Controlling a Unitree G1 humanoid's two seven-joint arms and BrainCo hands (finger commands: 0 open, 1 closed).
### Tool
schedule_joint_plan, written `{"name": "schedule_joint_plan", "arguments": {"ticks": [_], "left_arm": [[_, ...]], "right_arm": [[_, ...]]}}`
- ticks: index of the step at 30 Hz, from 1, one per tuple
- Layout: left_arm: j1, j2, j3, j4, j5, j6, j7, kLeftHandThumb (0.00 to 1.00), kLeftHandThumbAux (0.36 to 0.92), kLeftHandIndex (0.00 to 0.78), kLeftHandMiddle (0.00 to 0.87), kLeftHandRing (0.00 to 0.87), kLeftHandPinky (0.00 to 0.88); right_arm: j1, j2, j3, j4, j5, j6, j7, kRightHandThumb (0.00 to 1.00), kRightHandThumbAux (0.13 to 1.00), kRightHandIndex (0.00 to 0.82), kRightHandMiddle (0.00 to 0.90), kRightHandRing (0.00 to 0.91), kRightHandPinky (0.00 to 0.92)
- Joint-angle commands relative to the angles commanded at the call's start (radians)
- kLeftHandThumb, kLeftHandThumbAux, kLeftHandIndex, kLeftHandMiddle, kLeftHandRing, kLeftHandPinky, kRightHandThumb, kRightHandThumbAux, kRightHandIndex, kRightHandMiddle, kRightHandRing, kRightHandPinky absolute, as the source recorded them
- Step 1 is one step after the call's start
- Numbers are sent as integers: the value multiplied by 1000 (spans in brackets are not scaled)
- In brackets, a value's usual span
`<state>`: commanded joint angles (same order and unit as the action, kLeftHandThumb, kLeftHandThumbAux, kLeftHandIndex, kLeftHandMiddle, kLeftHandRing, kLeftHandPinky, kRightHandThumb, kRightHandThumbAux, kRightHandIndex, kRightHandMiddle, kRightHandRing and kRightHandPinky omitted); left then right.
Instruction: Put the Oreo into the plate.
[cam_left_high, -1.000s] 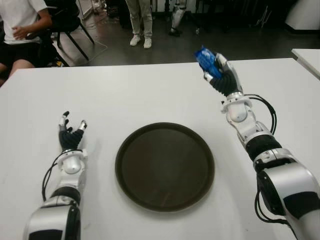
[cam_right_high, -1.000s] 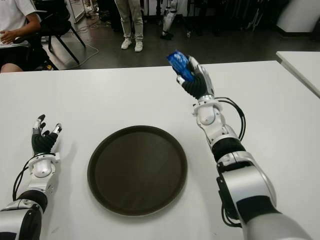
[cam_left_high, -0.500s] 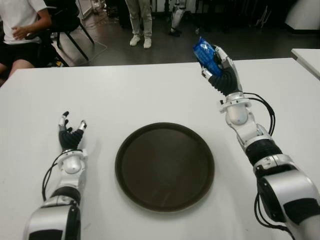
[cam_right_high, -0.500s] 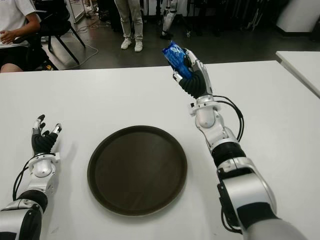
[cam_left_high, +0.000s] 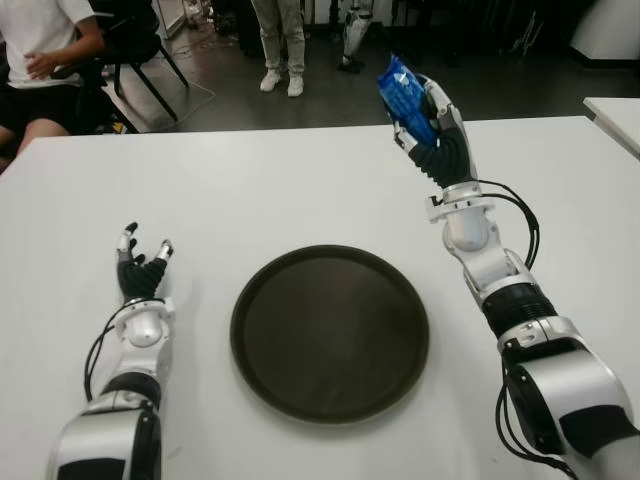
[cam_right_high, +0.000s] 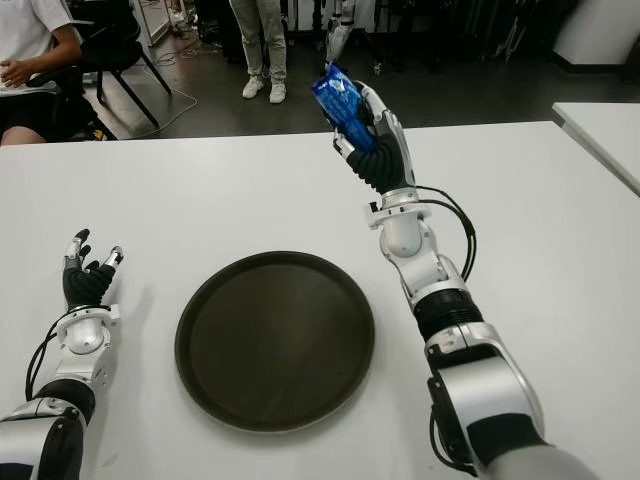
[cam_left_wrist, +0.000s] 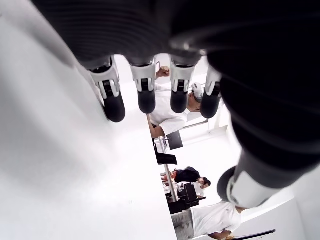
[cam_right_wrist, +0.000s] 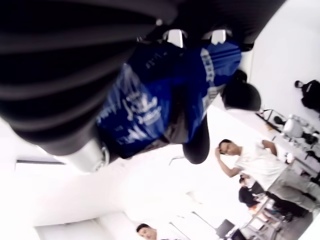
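White table, seated person and standing legs beyond.

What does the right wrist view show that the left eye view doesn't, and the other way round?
Only the right wrist view shows the white print on the blue Oreo pack with the fingers curled across it. Only the left eye view shows the dark plate, bare, on the white table, and the open left hand to the plate's left. Both show the right hand gripping the pack.
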<state>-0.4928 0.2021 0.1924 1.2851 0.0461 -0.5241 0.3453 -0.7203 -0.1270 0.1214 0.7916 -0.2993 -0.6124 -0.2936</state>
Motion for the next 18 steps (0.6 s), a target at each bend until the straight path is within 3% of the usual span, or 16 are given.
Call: {"name": "schedule_joint_plan", "arguments": {"ticks": [8, 15, 18], "left_arm": [[0, 1, -1, -1, 6, -5, 4, 0, 678, 45, 40, 8, 0], [0, 5, 4, -6, 6, -15, 14, 0, 661, 49, 41, 10, 3], [-7, 25, -6, -34, 25, -44, 53, 0, 651, 52, 43, 11, 1]], "right_arm": [[41, 39, 36, -22, 8, -9, 84, 859, 670, 420, 532, 838, 845], [64, 49, 53, -34, 13, -1, 164, 857, 673, 414, 523, 835, 844], [74, 51, 73, -35, -8, 7, 187, 857, 673, 413, 522, 835, 843]]}}
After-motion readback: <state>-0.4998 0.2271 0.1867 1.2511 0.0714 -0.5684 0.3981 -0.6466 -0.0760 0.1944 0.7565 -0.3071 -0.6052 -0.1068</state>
